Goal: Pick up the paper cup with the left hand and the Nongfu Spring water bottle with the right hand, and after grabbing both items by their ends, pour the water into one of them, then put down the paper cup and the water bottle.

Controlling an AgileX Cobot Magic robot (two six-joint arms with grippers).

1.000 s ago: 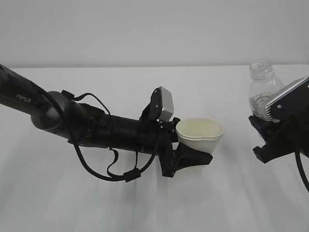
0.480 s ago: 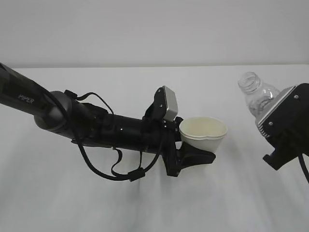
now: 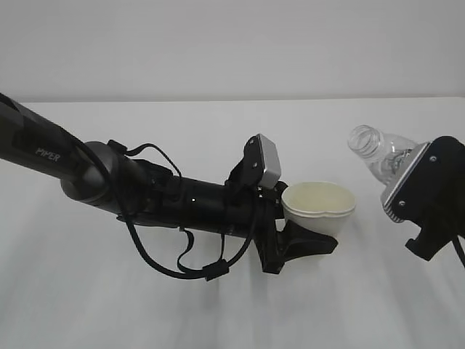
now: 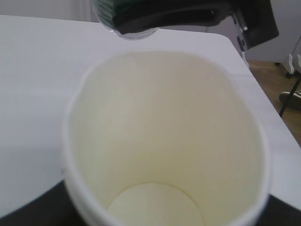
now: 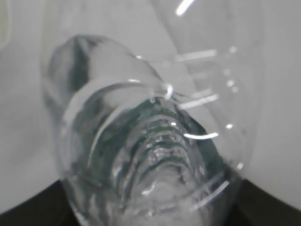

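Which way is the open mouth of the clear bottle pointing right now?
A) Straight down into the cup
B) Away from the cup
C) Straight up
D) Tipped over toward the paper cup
D: the Nongfu Spring water bottle, held in the right hand, leans with its mouth up and left toward the paper cup in the left hand.

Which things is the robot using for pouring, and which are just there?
Used:
- small white paper cup, in left black gripper
- clear ribbed plastic bottle, tilted, in right black gripper

Just there:
- white table
- dark shoe on the floor
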